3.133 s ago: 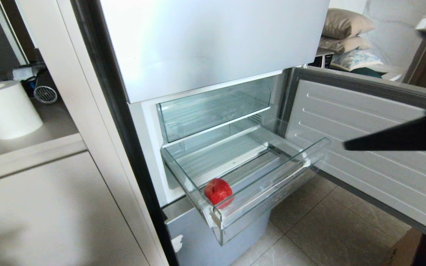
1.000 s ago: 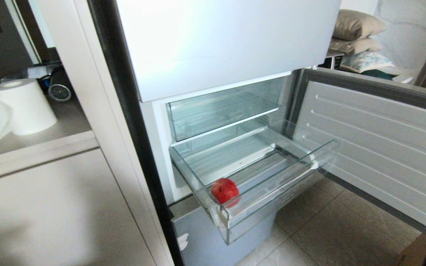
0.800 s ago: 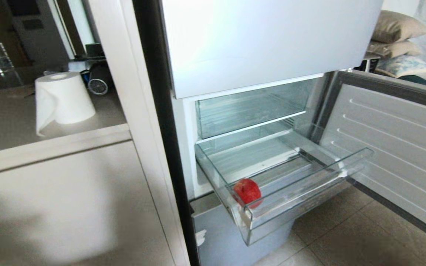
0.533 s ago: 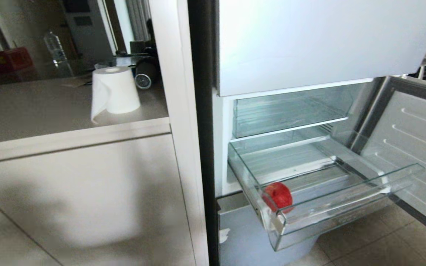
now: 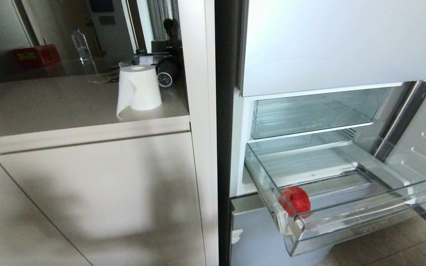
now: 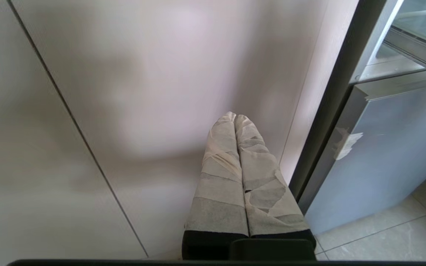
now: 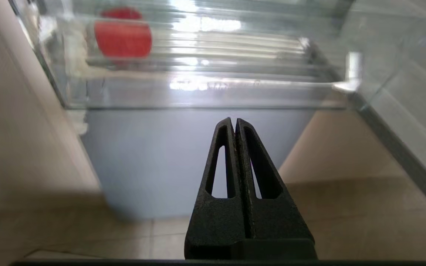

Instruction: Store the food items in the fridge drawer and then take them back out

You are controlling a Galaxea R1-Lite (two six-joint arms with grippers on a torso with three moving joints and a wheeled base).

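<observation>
Red apple (image 5: 294, 201) sits in the pulled-out fridge drawer (image 5: 350, 221), front left corner. My right end effector (image 7: 234, 120) – pinched closed, empty – sits below it; left end effector (image 6: 235, 116) closed too, near the cabinet.

No text, brand, number or sign can be read anywhere. A red box (image 5: 36, 55) at the far back of the desk (image 5: 50, 107) carries a small yellowish label, too small and dim to make out. The fridge drawer (image 7: 205, 90), just ahead of the right tool (image 7: 234, 122), shows faint marks on its clear front lip, blurred beyond reading.
</observation>
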